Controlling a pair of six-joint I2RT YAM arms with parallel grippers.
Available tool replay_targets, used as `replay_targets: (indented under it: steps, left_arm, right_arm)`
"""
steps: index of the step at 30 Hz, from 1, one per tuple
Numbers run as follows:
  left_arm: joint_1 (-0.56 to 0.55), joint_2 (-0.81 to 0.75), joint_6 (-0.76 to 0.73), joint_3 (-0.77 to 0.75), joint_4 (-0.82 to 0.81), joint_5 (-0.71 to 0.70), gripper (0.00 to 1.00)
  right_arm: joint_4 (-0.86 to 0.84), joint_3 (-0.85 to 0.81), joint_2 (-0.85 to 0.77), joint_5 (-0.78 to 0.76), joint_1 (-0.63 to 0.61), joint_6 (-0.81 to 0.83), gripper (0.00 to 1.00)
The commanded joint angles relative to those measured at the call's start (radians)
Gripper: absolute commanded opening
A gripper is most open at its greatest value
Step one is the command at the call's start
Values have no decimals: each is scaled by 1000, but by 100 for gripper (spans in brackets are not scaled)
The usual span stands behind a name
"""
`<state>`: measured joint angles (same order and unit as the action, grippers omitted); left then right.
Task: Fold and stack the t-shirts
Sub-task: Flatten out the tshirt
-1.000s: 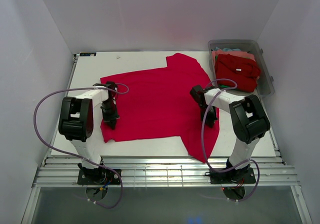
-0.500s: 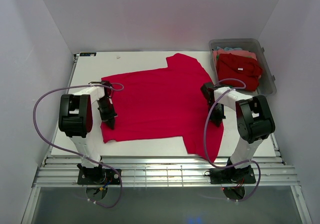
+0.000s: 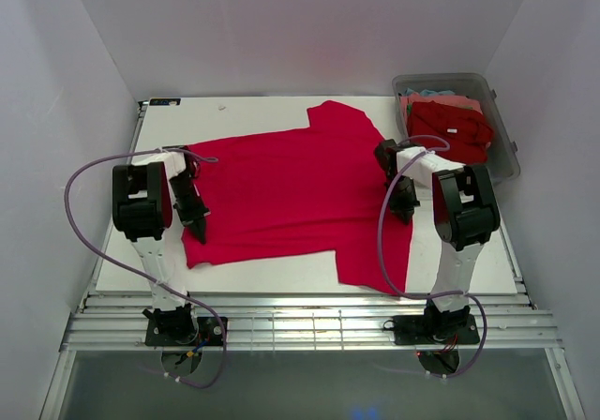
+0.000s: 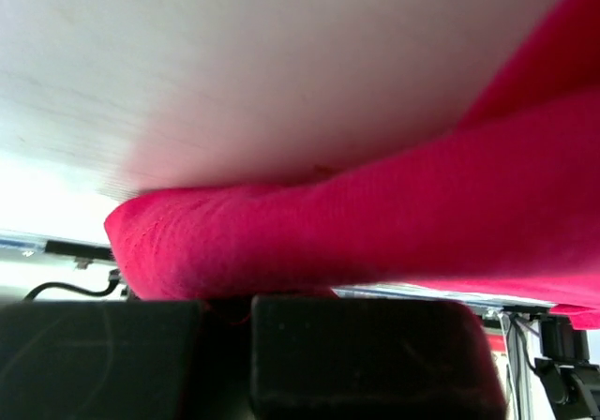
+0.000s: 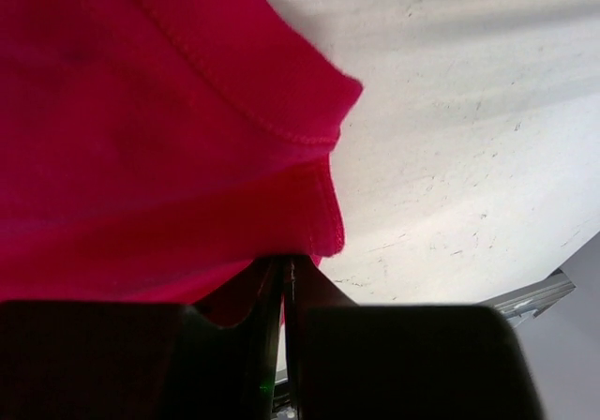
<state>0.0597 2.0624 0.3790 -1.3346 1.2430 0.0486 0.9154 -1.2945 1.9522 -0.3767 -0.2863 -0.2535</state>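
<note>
Spread t-shirt (image 3: 291, 190): crimson; we see it laid flat across the middle of the white surface (image 3: 253, 115), with one sleeve pointing to the far side and the other to the near edge.
Left jaws: clenched on the spread t-shirt's left edge. The left wrist view shows a rolled fold of cloth pinched between the black pads (image 4: 356, 345).
Right jaws: clenched on the spread t-shirt's right edge. The right wrist view shows the two fingers (image 5: 403, 359) closed to a thin slit, with the stitched hem caught in it.
Change: a second ago both jaws sat further in over the spread t-shirt. Since then the left arm (image 3: 141, 204) has drawn out to the left and the right arm (image 3: 464, 209) to the right and the far side. The cloth now lies slightly wider, with a crease across it between the jaws.
Cloth: soft knit with a matte weave. The hem carries a line of stitching.
Folded t-shirt (image 3: 450, 129): crimson, to the far right of the spread t-shirt, on top of pink and light blue cloth.
Bin (image 3: 507, 153): clear plastic, rectangular with rounded corners; it holds that pile.
Surface: white and scuffed, with fine scratches in the right wrist view.
</note>
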Motion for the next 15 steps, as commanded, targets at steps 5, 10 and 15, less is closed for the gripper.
replay_targets:
  steps: [5, 10, 15]
  left_arm:
    - [37, 93, -61, -92, -297, -236, 0]
    - [-1, -92, -83, -165, -333, -199, 0]
    - [-24, -186, -72, -365, -297, -130, 8]
  right_arm:
    - [-156, -31, 56, 24, 32, 3, 8]
    - [-162, -43, -94, 61, 30, 13, 8]
    - [-46, -215, -255, 136, 29, 46, 12]
